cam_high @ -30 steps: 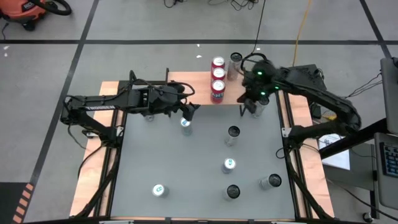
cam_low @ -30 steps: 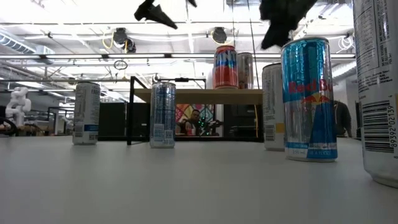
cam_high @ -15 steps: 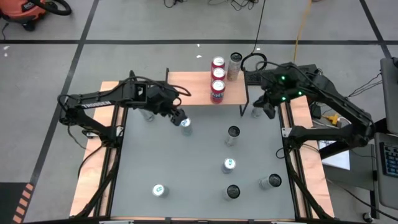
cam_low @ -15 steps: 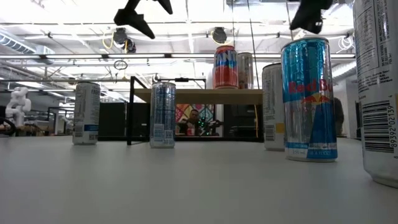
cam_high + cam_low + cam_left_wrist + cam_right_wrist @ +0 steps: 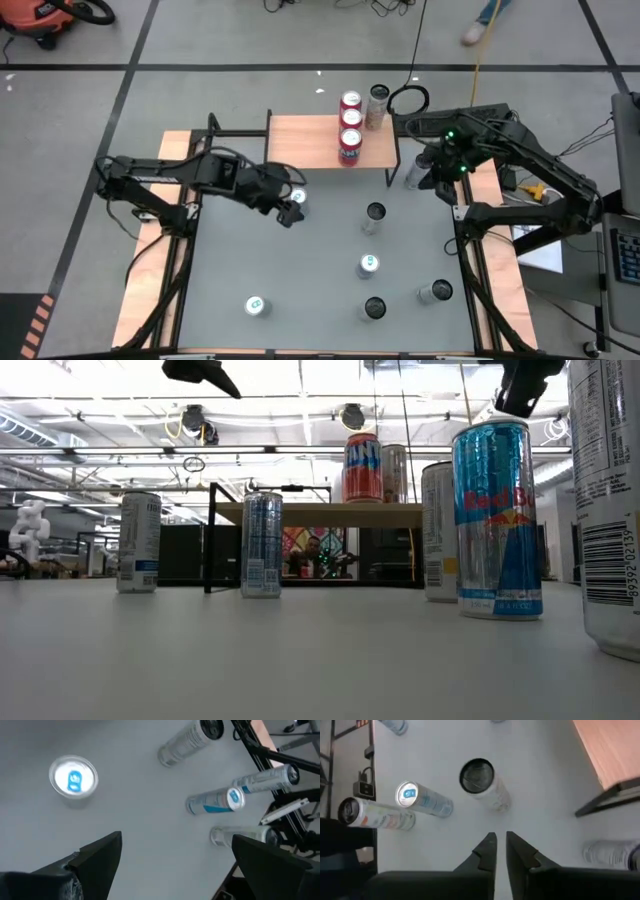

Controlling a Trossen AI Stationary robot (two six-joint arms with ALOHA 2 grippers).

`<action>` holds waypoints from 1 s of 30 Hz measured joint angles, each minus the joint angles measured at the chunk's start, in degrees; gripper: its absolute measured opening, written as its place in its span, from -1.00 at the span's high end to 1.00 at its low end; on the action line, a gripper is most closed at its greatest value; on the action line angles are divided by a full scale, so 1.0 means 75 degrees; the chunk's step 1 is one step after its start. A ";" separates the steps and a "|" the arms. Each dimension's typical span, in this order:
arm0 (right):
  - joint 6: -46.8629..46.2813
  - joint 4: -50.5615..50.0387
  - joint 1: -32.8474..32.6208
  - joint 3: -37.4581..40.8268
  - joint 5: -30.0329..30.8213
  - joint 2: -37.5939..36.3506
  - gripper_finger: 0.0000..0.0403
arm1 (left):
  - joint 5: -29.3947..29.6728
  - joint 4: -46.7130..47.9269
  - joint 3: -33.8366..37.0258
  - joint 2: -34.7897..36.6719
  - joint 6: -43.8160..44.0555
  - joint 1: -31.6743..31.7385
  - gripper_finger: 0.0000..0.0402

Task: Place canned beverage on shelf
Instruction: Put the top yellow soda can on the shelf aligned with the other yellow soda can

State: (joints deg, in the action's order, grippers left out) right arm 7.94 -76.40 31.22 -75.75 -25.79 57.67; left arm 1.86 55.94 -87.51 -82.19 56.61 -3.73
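**Four cans on the shelf, more standing on the grey desk**

The shelf (image 5: 330, 140) stands at the far edge of the desk, its light wooden top carried on thin black legs. Three red cans (image 5: 350, 125) sit in a row on its right part, and a silver can (image 5: 377, 105) stands at its far right corner, close to the row. In the low view a red can (image 5: 363, 468) and a paler one behind it show on the shelf top.

On the desk (image 5: 320, 280) itself, a blue-tabbed can (image 5: 298, 198) stands in front of the shelf, just beside the left hand (image 5: 290, 215). That hand hangs above the grey surface with its fingers spread wide and nothing between them; its wrist view looks down on the same blue-tabbed can top (image 5: 73, 776). The right hand (image 5: 437, 178) is over the desk's right edge, next to a silver can (image 5: 413, 173) near the shelf's right leg. Its fingers (image 5: 487, 852) are nearly together, with only a narrow gap and nothing held.

Further out stand a dark-topped can (image 5: 374, 215) mid-desk, another blue-tabbed can (image 5: 368, 265), and three more along the near side (image 5: 256, 305) (image 5: 374, 308) (image 5: 434, 292). Pale wooden boards (image 5: 145, 260) with black rails flank the grey surface.

Beyond is a grey floor crossed by dark tape lines (image 5: 130, 70), with cables trailing across it. The low view shows a workshop with ceiling lights (image 5: 195, 422) and a person (image 5: 315, 550) seated under the shelf line far behind.
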 joint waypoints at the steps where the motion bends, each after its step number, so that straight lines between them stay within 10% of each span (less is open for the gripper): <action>1: 0.0009 0.0050 -0.0074 -0.0002 0.0007 0.0029 0.89 | 0.0010 -0.0010 0.0000 0.0005 0.0016 -0.0067 -0.89; 18: 0.0143 0.2014 -0.2203 -0.0002 0.0670 0.1575 -0.55 | 0.0465 -0.0002 -0.0003 -0.0035 -0.1336 -0.0206 -0.89; 30: 0.1737 0.2050 -0.2765 0.0001 0.1104 0.2639 -0.67 | 0.1258 -0.0002 -0.0003 -0.0035 -0.1418 -0.0258 -0.89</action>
State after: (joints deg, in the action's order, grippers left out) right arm 20.97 -61.03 10.48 -75.75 -17.51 77.47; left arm 11.29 55.92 -87.53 -82.46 45.98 -5.67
